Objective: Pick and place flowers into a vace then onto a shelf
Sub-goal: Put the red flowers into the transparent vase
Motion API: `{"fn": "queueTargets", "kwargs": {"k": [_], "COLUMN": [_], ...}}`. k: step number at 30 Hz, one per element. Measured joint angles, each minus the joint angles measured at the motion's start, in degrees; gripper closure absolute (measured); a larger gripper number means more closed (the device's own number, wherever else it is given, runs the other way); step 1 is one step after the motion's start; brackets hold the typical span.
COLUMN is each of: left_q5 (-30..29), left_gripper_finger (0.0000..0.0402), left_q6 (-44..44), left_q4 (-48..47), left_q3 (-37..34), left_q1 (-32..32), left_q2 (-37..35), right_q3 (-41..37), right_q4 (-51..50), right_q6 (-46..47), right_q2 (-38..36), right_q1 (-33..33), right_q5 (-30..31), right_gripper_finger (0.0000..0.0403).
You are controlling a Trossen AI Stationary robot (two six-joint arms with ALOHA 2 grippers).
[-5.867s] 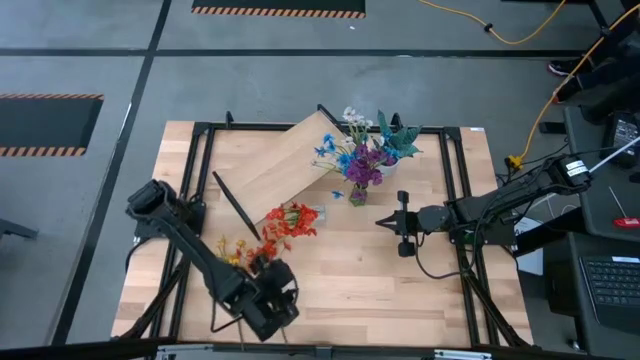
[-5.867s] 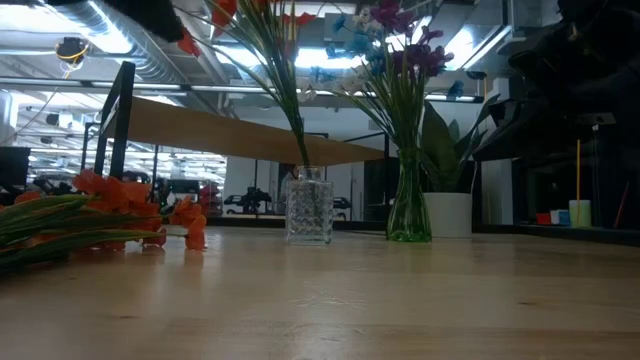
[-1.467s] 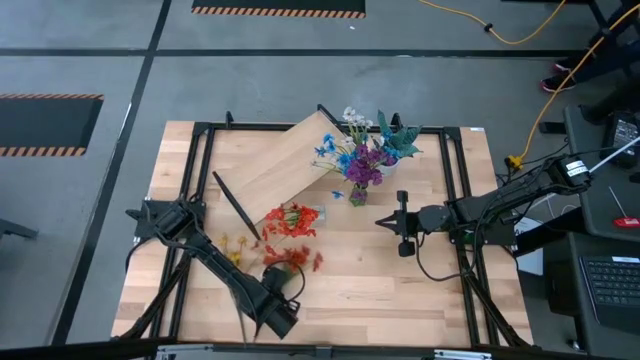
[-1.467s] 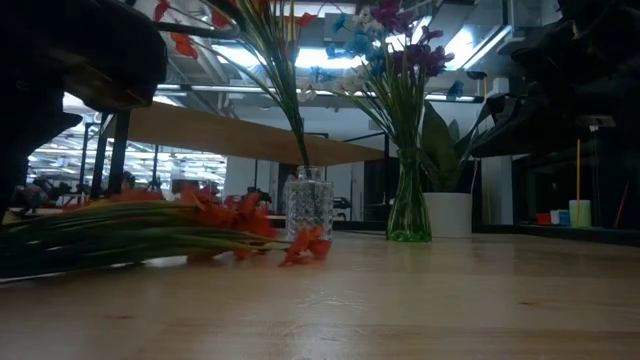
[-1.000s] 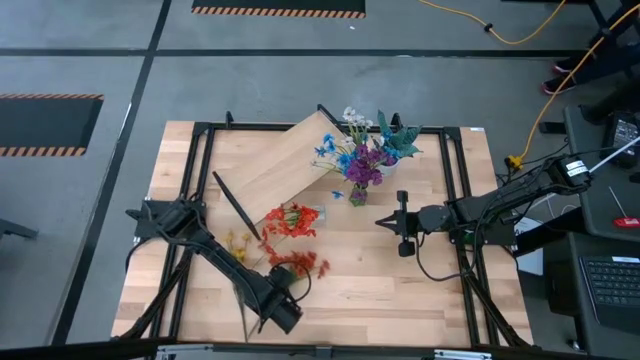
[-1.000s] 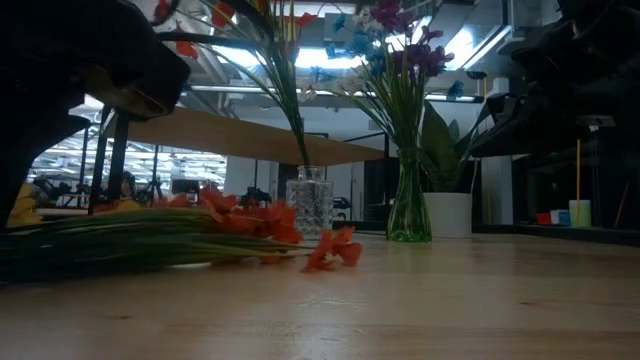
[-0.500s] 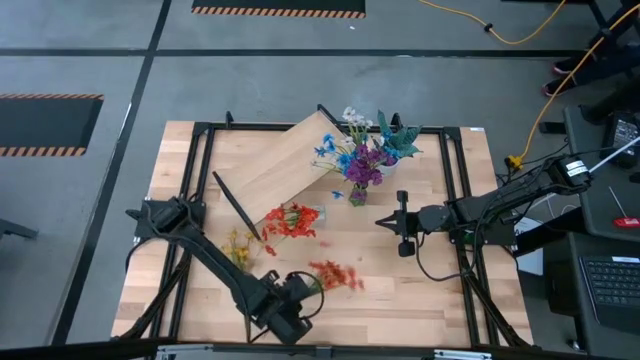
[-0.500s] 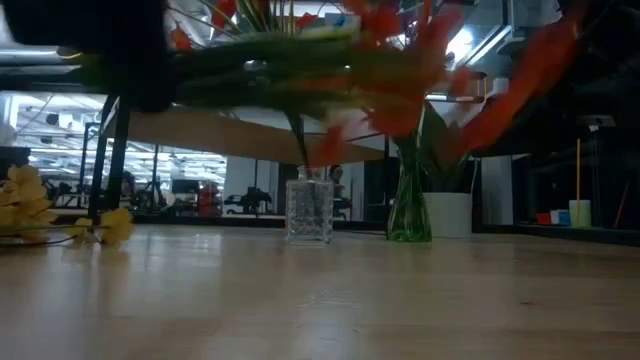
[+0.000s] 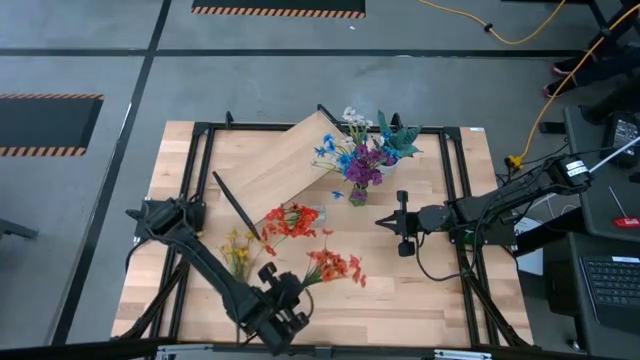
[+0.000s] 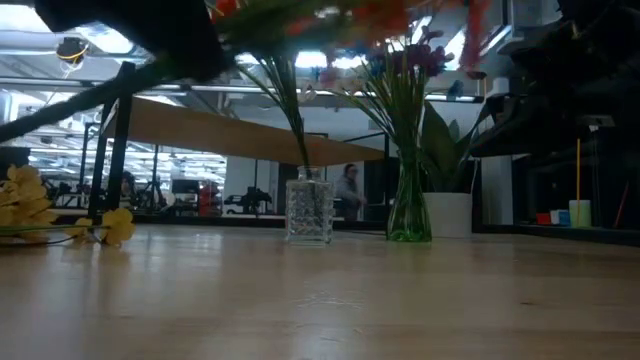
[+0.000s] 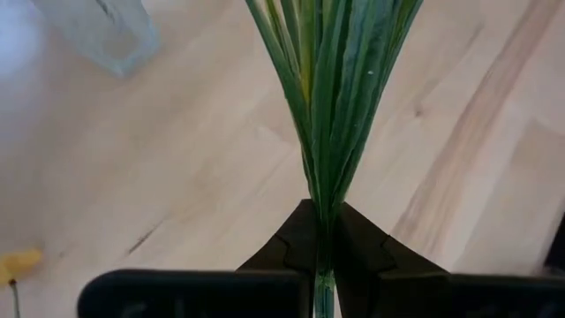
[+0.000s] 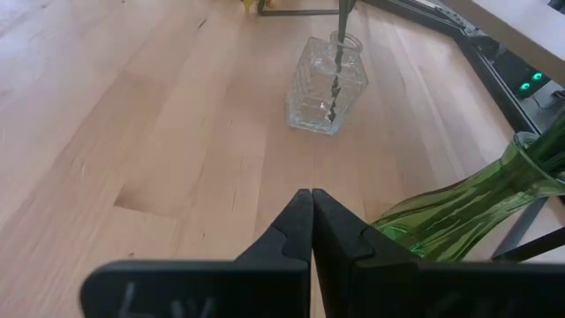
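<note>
My left gripper (image 9: 290, 295), near the table's front edge, is shut on a spray of orange-red flowers (image 9: 335, 266) with green stems (image 11: 328, 97). A clear glass vase (image 12: 325, 84) at mid-table holds other orange-red flowers (image 9: 290, 221). Behind it a green vase (image 10: 408, 205) holds purple and blue flowers (image 9: 358, 160). Yellow flowers (image 9: 238, 250) lie flat on the table. The shelf (image 9: 285, 162), a light plank on black legs, stands at the back. My right gripper (image 9: 385, 222) is shut with nothing in it, to the right of the clear vase. My left gripper pinches the bunched green stems near their lower end (image 11: 323, 216) between its two fingers. The stems run straight out ahead of the fingers and fan apart toward the blooms (image 9: 335, 266). The spray is lifted clear of the table and points toward its far right.
A spiky green plant (image 9: 398, 140) in a white pot (image 10: 447, 213) stands at the back right beside the green vase. A black frame (image 9: 455, 180) runs round the table. Bare wood (image 9: 400, 290) lies between the held spray and the right arm.
My left gripper has lifted the orange-red spray off the table, where it lay a second ago. It has swung the blooms toward the table's right, and the spray now hangs clear. The yellow flowers have stayed on the table.
</note>
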Motion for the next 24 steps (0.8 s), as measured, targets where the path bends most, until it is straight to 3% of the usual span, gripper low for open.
{"fn": "queueTargets", "kwargs": {"k": [11,20,24], "left_q5": [-14.1,-14.2,-9.4], "left_gripper_finger": [0.0391,0.0392,0.0392], "left_q6": [2.1,13.7,17.3], "left_q4": [-0.1,0.6,3.4], "left_q3": [0.0,0.0,0.0], "left_q1": [-3.9,-4.1,-3.2], "left_q2": [-1.5,-10.4,-11.9], "right_q3": [0.0,0.0,0.0], "right_q4": [1.0,4.0,3.9], "right_q6": [-0.5,-3.1,-3.2], "right_q2": [0.0,0.0,0.0], "right_q1": [0.0,0.0,0.0], "right_q5": [0.0,0.0,0.0], "right_gripper_finger": [0.0396,0.0396,0.0396]}}
